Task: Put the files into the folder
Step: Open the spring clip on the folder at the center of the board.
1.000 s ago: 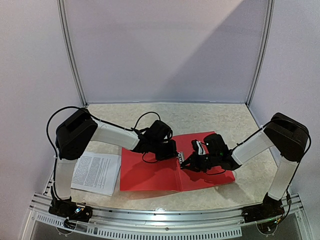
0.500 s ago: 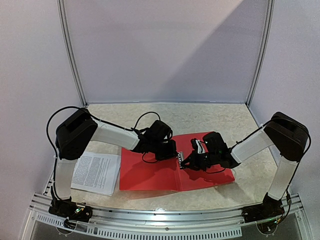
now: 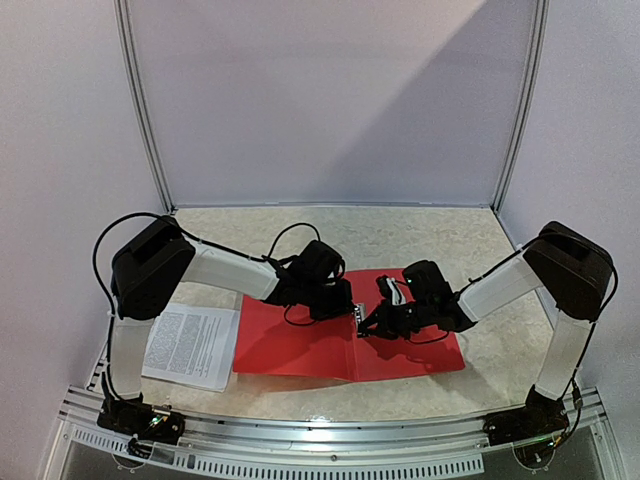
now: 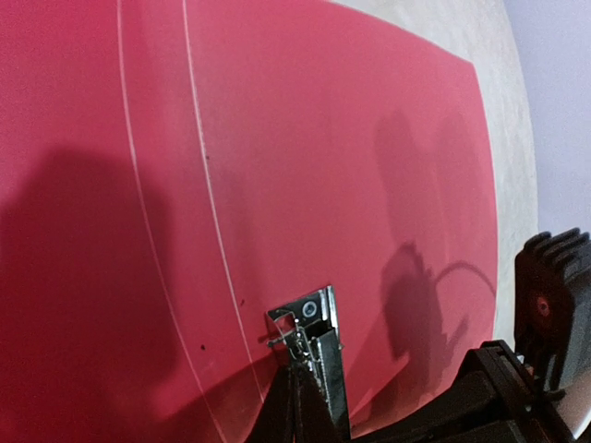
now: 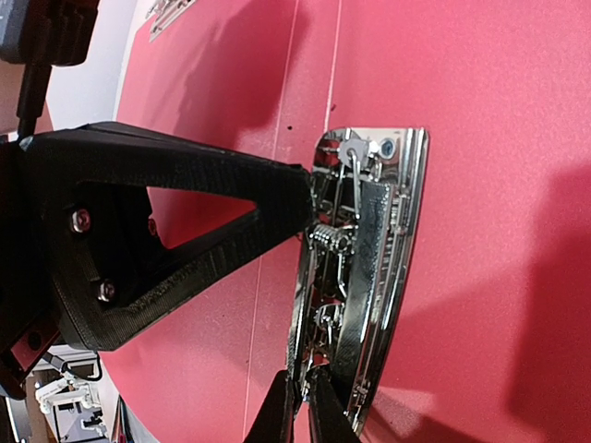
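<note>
Pale speckled worktop [image 3: 420, 235], boxed in by plain whitish walls [image 3: 330, 100] and slim metal uprights [image 3: 145, 110]. Opened flat on it, toward the near edge and about midway between the two arms: the folder [image 3: 300, 345], red inside, both covers spread. Just beside the folder's left edge, next to the left arm's base column: the files [image 3: 190, 345], white printed sheets lying flat, outside the folder; touching its edge or not, impossible to tell. Fixed by the folder's inner fold: a metal clip [image 5: 355, 277], shiny, with wire springs showing. Reaching from the left down onto the fold: the left pincer [image 4: 297, 397], fingers pressed together, tips right at the clip; from the right wrist's view, one black triangular finger [image 5: 185, 221] of it with its point against the clip's side. From the right, low over the right-hand cover: the right pincer [image 5: 300, 411], fingers all but together, only a hairline between the tips, set at the clip's near end; impossible to tell whether any metal sits pinched between them. Both pincers very near each other over the fold. Arm shadows across the red covers.
</note>
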Action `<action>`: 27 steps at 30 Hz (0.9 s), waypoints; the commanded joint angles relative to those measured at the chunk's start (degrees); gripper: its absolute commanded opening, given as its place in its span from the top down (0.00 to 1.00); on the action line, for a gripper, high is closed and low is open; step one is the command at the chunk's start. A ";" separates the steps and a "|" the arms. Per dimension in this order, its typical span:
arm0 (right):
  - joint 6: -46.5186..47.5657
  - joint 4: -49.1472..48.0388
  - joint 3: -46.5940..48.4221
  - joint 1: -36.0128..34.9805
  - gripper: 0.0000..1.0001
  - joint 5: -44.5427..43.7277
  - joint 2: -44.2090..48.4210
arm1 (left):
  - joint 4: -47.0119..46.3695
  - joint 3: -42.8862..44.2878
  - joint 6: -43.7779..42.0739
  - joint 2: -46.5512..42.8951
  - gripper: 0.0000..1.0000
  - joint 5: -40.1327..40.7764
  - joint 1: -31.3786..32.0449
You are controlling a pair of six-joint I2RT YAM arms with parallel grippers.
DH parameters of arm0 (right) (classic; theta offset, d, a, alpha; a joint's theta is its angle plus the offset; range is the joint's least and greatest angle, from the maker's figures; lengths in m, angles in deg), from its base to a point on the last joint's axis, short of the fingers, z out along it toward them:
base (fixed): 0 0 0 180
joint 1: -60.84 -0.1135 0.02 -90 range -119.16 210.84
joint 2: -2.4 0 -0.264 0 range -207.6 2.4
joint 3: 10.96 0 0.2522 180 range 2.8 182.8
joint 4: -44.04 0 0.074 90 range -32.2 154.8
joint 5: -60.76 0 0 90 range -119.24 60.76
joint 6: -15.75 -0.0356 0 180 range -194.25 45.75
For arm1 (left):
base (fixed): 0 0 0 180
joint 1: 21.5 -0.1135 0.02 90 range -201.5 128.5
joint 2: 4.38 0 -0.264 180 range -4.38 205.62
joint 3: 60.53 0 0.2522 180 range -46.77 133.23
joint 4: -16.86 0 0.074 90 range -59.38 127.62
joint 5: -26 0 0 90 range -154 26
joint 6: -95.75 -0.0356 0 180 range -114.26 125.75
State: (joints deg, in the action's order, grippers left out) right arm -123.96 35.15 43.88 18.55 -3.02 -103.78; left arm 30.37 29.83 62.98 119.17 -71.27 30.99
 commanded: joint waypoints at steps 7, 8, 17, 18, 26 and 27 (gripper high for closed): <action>1.28 10.05 -1.66 -0.10 0.90 0.13 -2.64 | 4.71 -0.84 -0.24 2.31 1.00 0.24 0.60; 1.29 10.08 -1.62 -0.12 0.91 0.07 -2.64 | 4.73 -0.84 -0.27 2.36 1.00 0.24 0.60; 1.52 11.08 -1.38 -0.11 0.93 0.06 -2.85 | 4.68 -0.84 -0.28 2.31 1.00 0.16 0.42; 1.70 11.25 -1.29 -0.11 0.93 0.06 -2.98 | 4.73 -0.84 -0.28 2.31 1.00 0.15 0.42; 3.78 16.21 0.45 -0.25 0.93 -2.12 -4.78 | 4.39 -1.14 -0.37 2.29 1.00 0.19 0.42; 4.25 17.03 0.75 -0.28 0.93 -2.44 -5.27 | 4.34 -1.23 -0.30 2.27 1.00 0.08 0.42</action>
State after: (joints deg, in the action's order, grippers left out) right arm -122.47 38.71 45.33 18.62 -1.58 -103.95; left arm 30.46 29.83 62.98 119.19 -71.25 30.99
